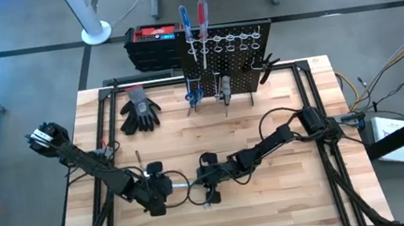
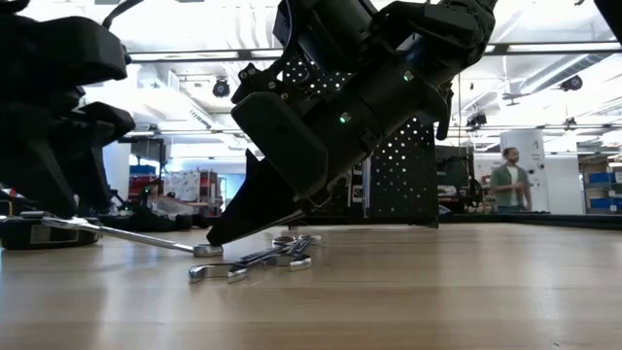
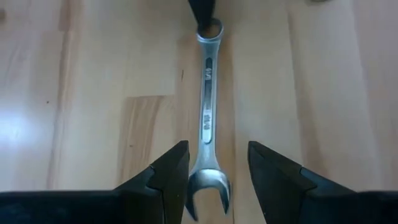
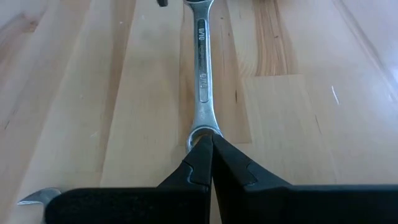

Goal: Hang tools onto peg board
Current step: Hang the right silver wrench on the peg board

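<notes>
While two screwdrivers (image 1: 193,21) stand in the ring hooks along the top of the peg board (image 1: 230,57) and a few more tools, scissors (image 1: 193,94) among them as far as we can tell, hang lower on its face, we judge the job partly done: a silver wrench (image 3: 208,112) is held tilted, its open-jawed end off the table (image 1: 293,195), and the low view shows more wrenches (image 2: 255,259) beside it. We see the left claw (image 3: 217,171) half open, its fingers straddling the wrench's open-jawed end without clamping it. The right claw (image 4: 211,163) is fully closed, its tips pressed into the ring at the wrench's other end. The grey gloves (image 1: 139,110) sit near the board.
</notes>
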